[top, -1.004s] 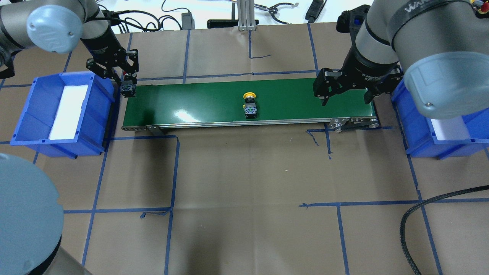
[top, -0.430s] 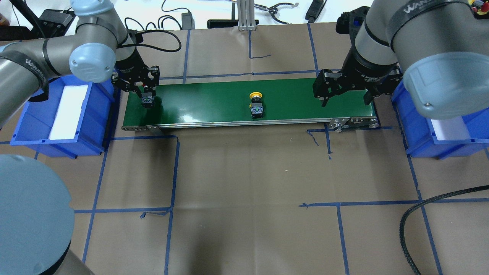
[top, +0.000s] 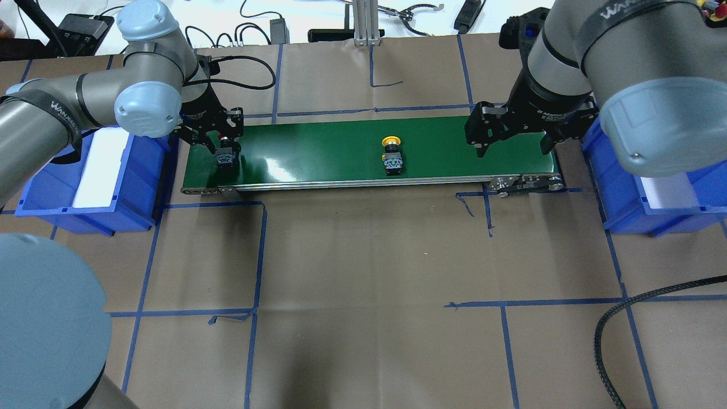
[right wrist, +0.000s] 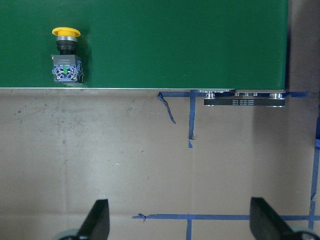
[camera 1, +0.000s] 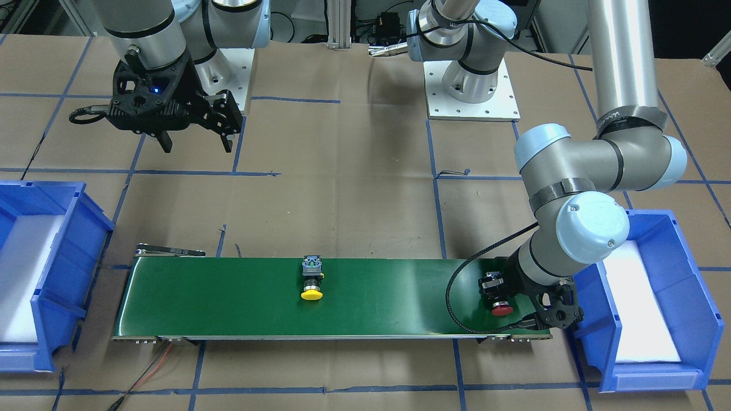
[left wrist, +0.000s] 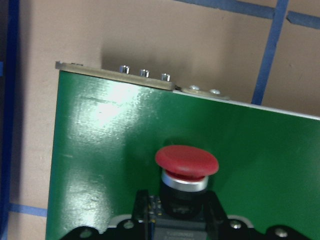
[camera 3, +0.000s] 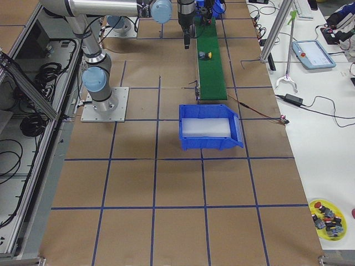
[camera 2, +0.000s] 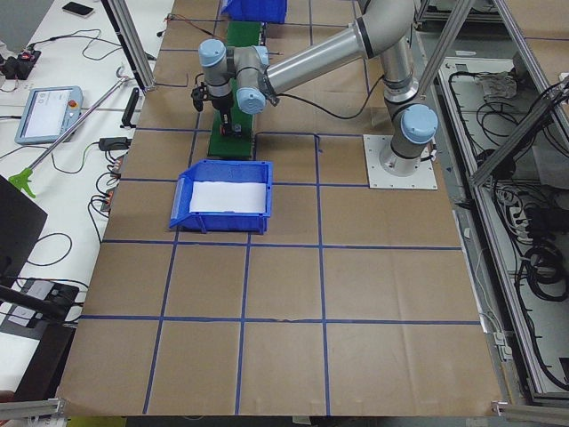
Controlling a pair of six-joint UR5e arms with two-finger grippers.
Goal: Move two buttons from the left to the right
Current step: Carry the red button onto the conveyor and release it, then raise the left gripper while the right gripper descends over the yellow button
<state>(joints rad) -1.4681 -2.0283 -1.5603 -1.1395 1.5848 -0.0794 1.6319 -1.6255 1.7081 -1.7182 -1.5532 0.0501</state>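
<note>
Well, counting first: two buttons, two arms, two blue bins and one green conveyor belt [top: 318, 150].

The yellow button [top: 392, 154] lies on its side on the belt, a little to the robot's right of the middle, with its cap pointing away from the robot and its grey block toward it. Nothing touches it. The red button [left wrist: 187, 162] is at the belt's left end, its rear block between the left gripper's opening fingers, cap pointing away from the robot. It sits very low over the green surface, but I cannot tell whether it rests on it.

The right gripper [top: 514, 149] hangs above the table on the robot's side of the belt's right end with its fingers [right wrist: 97, 220] spread wide and nothing between them.

The left bin [top: 34, 187] stands just off the belt's left end and the right bin [top: 625, 221] just off its right end. Each has a white foam pad in the bottom, and I see no button in either.

The table [top: 369, 272] is covered in brown paper marked into squares with blue tape. A black braided cable [top: 653, 298] curls in at the near right corner. A white bench beyond the table carries loose cables, and a side bench holds a teach pendant [camera 3: 313, 54]. A yellow dish of spare parts [camera 3: 327, 219] sits at the table's right end.
</note>
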